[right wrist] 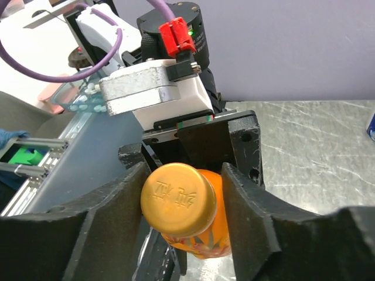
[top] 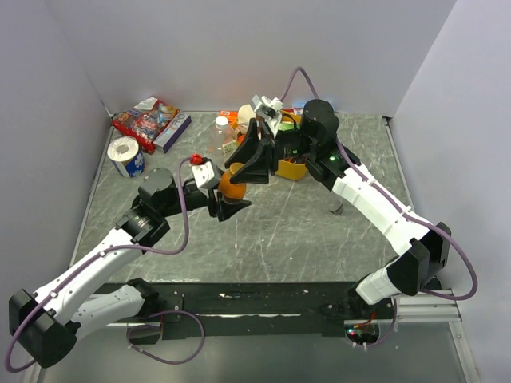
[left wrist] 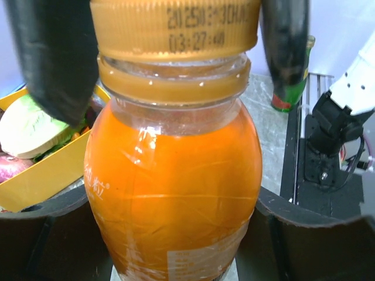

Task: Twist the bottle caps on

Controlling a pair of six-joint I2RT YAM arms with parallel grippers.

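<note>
Orange bottle sits clamped in the left gripper near mid-table; the right gripper seems to pinch its orange-gold cap. Yellow tray lies just behind, green glass bottle beyond, half hidden.

Upright orange bottle, full; ribbed orange-gold cap sitting level on neck, date code printed on side.

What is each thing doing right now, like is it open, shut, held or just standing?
orange bottle: filled with orange drink, held by the left gripper.
orange-gold cap: on the orange bottle's neck; tightness not visible.
left gripper: jaws shut on the orange bottle.
right gripper: jaws either side of the orange-gold cap; grip unclear.
green bottle: standing on the table.
</note>
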